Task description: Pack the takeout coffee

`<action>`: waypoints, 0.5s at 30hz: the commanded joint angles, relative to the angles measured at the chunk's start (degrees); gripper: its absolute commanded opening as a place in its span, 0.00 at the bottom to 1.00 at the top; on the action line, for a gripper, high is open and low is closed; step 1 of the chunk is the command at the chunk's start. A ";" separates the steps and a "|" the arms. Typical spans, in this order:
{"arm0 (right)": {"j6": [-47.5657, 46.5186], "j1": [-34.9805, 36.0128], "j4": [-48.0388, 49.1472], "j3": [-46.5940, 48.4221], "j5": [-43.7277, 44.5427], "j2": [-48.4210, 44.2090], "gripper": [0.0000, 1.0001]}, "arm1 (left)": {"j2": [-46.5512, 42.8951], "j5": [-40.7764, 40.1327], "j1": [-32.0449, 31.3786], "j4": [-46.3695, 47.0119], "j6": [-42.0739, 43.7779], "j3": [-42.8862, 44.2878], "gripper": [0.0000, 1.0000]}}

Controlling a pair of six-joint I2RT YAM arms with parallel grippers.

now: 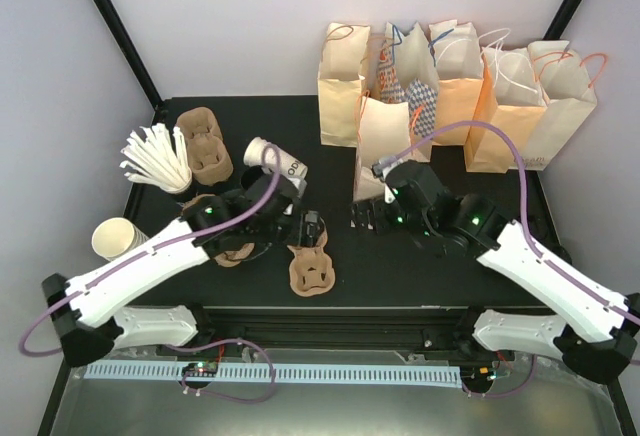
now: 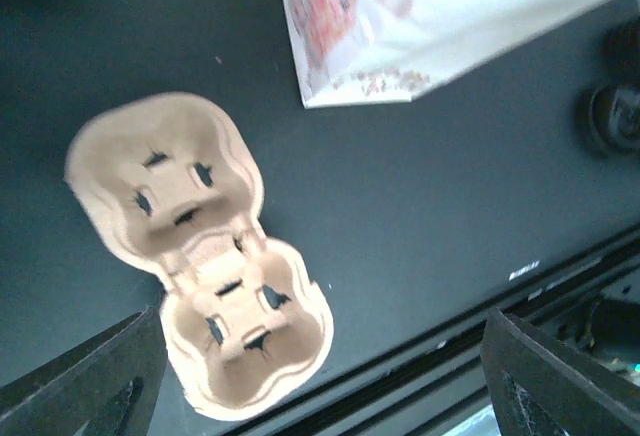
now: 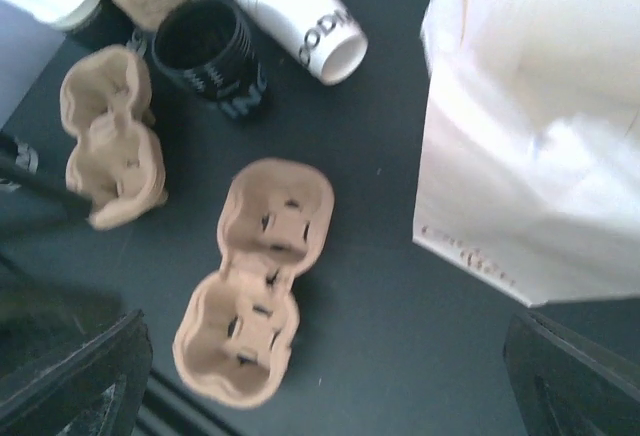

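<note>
The takeout coffee (image 1: 275, 159) is a white cup with dark lettering, lying on its side behind my left arm; it also shows top centre in the right wrist view (image 3: 300, 11). My left gripper (image 1: 312, 228) hangs open well above a brown two-cup carrier (image 1: 310, 271). In the left wrist view that carrier (image 2: 200, 256) lies flat on the black table, left of the gap, and the left gripper (image 2: 320, 386) holds nothing. My right gripper (image 1: 362, 216) is open and empty in front of the bags, with the same carrier (image 3: 255, 276) below it.
Several paper bags (image 1: 450, 86) stand along the back right. A second carrier (image 3: 110, 136) lies by my left arm, beside a black cylinder with white lettering (image 3: 210, 56). A carrier stack (image 1: 205, 141), a holder of white sticks (image 1: 155, 161) and a cream cup (image 1: 118, 239) are at left.
</note>
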 commanded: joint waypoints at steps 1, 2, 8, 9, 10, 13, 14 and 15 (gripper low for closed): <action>0.41 0.02 2.46 -6.97 -8.24 -5.44 0.98 | -6.12 0.37 5.14 0.19 2.74 -1.26 0.90; 0.76 0.02 3.05 -8.99 -9.31 -6.66 0.98 | -7.34 1.02 7.61 0.29 3.16 -2.17 0.90; 4.59 0.02 6.94 -21.51 -11.54 -9.56 0.98 | -13.91 6.49 21.12 1.60 5.64 -9.07 0.93; 5.48 -0.02 7.28 -22.66 -11.56 -9.62 0.98 | -14.04 6.90 23.21 1.13 5.88 -9.52 0.95; 6.27 -0.02 7.62 -23.49 -11.58 -9.63 0.98 | -13.95 7.71 25.34 0.80 5.95 -9.97 0.97; 8.81 0.02 8.05 -25.41 -10.37 -9.55 0.99 | -12.83 12.25 32.00 0.79 6.44 -10.93 0.99; 9.76 0.02 8.06 -25.87 -9.53 -9.60 1.00 | -12.20 13.29 33.81 0.82 6.48 -11.07 0.99; 10.58 0.02 8.13 -26.23 -8.30 -9.51 1.00 | -11.40 13.60 35.22 0.45 6.53 -10.90 0.99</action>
